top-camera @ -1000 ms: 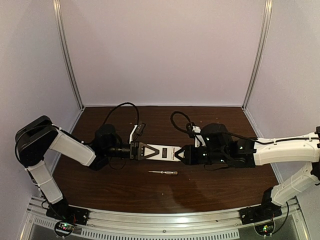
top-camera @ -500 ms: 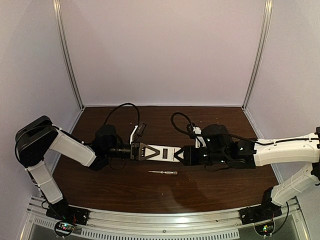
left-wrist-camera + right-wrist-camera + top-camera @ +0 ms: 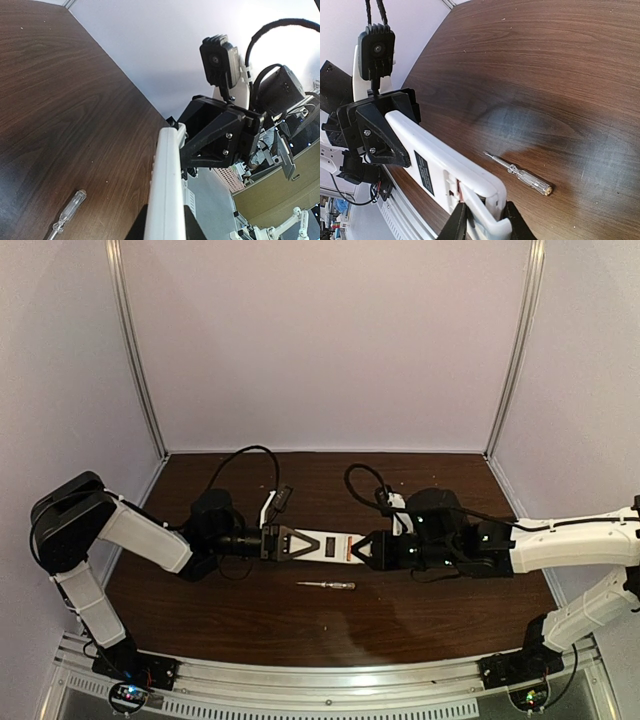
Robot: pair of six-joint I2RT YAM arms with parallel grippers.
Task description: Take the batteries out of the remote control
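Observation:
The white remote control (image 3: 325, 545) is held level above the table between both grippers, back side up with a black label. My left gripper (image 3: 303, 542) is shut on its left end; in the left wrist view (image 3: 165, 231) I see the remote (image 3: 167, 185) edge-on. My right gripper (image 3: 354, 550) is shut on the right end, where the white back cover (image 3: 487, 220) sits slid partly off the remote (image 3: 432, 150). A thin orange-red strip (image 3: 458, 191) shows in the gap. The batteries are otherwise hidden.
A thin screwdriver with a clear handle (image 3: 327, 585) lies on the brown table just in front of the remote; it also shows in the left wrist view (image 3: 67, 215) and the right wrist view (image 3: 520, 175). Pale walls enclose the table on three sides.
My right gripper has shifted slightly to the right, and a small orange-red mark now shows at the remote's right end. The left arm and screwdriver have not moved.

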